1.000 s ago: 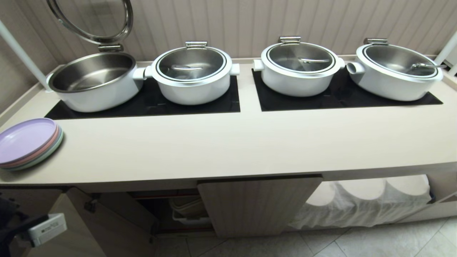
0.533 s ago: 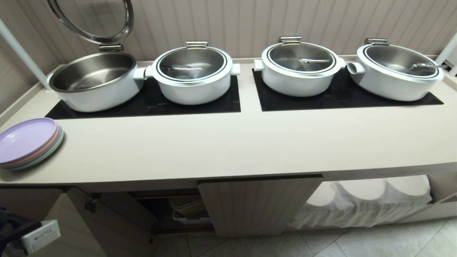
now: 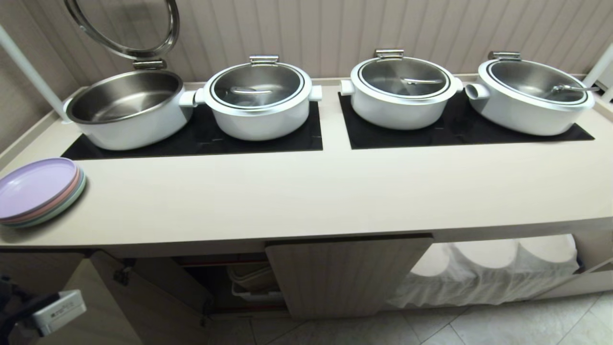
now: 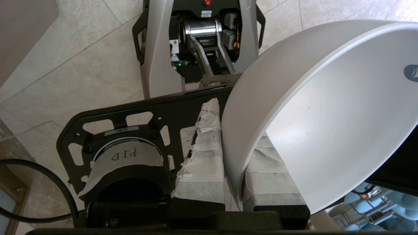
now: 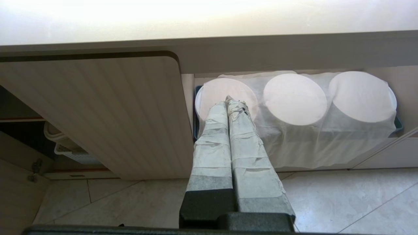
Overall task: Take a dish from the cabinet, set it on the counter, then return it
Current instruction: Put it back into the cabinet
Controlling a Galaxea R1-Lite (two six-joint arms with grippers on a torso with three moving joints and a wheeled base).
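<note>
The dish (image 4: 326,107), a plain white bowl, hangs tilted on its side over the tiled floor in the left wrist view. My left gripper (image 4: 233,137) is shut on its rim, one taped finger outside the wall and one inside. In the head view only that arm's wrist (image 3: 57,309) shows, low at the left, beside the cabinet's open left door (image 3: 143,302); the dish is hidden there. The cabinet's right door (image 3: 345,273) is shut, its dark interior (image 3: 225,278) showing between the doors. The beige counter (image 3: 306,191) lies above. My right gripper (image 5: 232,99) is shut and empty, parked facing the cloth-draped opening.
Several white pots (image 3: 258,100) stand on black panels at the counter's back, the leftmost with its lid up. Coloured plates (image 3: 38,191) are stacked at the counter's left end. A white cloth (image 3: 488,273) covers round stacks right of the cabinet. My base (image 4: 199,42) is below the dish.
The left wrist at the lower left dipped slightly and came back up a little. The grip on the dish and the rest of the scene are unchanged.
</note>
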